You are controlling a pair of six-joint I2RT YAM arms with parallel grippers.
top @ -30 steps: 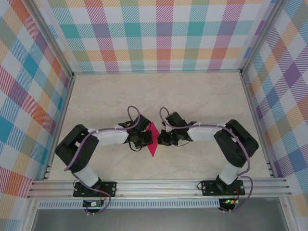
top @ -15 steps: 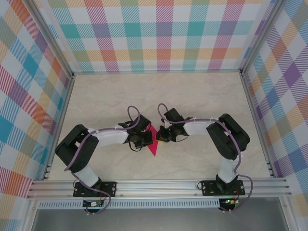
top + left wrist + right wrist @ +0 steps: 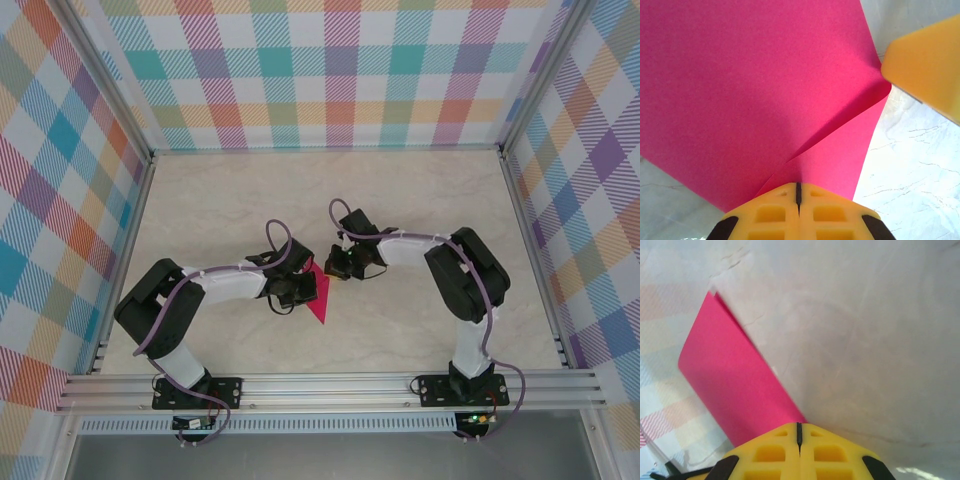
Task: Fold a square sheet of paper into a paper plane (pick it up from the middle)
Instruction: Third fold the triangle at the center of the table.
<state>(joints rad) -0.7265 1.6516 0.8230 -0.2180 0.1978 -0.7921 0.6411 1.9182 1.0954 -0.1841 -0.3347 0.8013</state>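
Square sheet of paper (image 3: 319,303): folded magenta wedge, tip pointing near, mid-tabletop (image 3: 410,200) between both arms | left hand (image 3: 305,289): clamped on its left edge, unmoved | right hand (image 3: 331,268): clamped on its far corner, shifted farther away since a second ago

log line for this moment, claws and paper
left claw: shut on pink paper | right claw: shut on pink paper | pink paper: creased, pinched by both claws
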